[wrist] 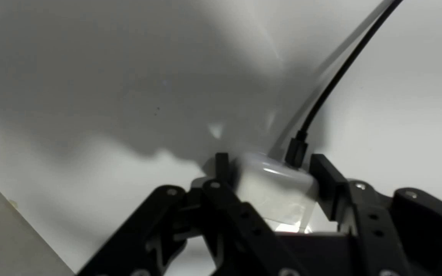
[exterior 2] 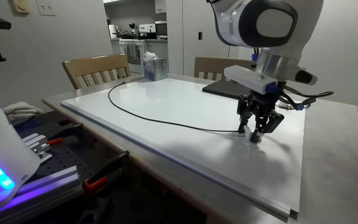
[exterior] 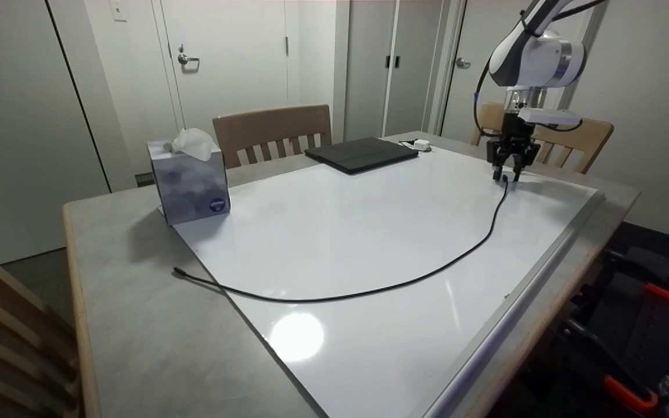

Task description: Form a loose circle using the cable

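The cable point(exterior: 311, 301), thin and black, lies across the whiteboard in one wide open curve, seen in both exterior views point(exterior 2: 166, 122). Its far end, a small dark plug point(exterior: 179, 271), rests on the bare tabletop past the board's edge. At the near end, the cord point(wrist: 345, 66) runs through a dark end piece point(wrist: 296, 152) into a whitish block-shaped connector point(wrist: 274, 191). My gripper point(wrist: 270, 163) points down low over the board point(exterior 2: 248, 133), its fingers against both sides of this connector, which sits slightly turned and blurred between them. The connector's underside is hidden.
A tissue box point(exterior: 192, 186) stands on a board corner. A flat dark laptop point(exterior: 360, 154) lies along the board's edge, with a small white adapter point(exterior: 421, 145) beside it. A raised rail point(exterior: 514, 313) borders the whiteboard point(exterior: 369, 232). Wooden chairs point(exterior: 276, 130) surround the table.
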Motion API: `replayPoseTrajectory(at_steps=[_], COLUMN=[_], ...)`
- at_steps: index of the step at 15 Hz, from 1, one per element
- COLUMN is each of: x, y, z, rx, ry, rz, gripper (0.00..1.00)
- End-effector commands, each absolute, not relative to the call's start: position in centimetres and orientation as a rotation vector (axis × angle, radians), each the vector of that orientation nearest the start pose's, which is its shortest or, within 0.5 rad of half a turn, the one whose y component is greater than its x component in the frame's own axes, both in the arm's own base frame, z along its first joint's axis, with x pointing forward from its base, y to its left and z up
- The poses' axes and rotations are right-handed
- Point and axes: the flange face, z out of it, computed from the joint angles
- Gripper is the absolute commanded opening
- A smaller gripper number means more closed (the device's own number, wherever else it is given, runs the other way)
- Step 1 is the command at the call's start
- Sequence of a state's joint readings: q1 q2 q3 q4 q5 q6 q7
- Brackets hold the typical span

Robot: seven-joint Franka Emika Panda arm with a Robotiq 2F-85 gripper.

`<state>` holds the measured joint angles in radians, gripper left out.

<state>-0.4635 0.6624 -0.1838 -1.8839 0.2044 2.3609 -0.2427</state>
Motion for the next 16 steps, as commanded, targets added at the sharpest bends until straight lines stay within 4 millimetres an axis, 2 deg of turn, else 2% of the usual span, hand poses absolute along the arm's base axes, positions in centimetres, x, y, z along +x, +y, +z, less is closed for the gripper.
replayPoseTrajectory(at_steps=[1,6,7,8,12,13,16], x=[49.9,51.6,51.1,51.4,51.3,51.4,52.1], y=[-36.0,-32.3,-33.3,-32.9,-33.0,-32.4,-28.8], z=[14.8,14.1,14.3,14.3,14.3,14.2,13.6], rx=[-2.982,-3.046,-3.037,-3.042,-3.041,-3.059,-3.142], ry=[0.716,0.345,0.482,0.469,0.477,0.428,0.181], rz=[0.241,0.377,0.326,0.329,0.328,0.35,0.464], gripper=[0.29,0.29,0.29,0.54,0.54,0.29,0.29])
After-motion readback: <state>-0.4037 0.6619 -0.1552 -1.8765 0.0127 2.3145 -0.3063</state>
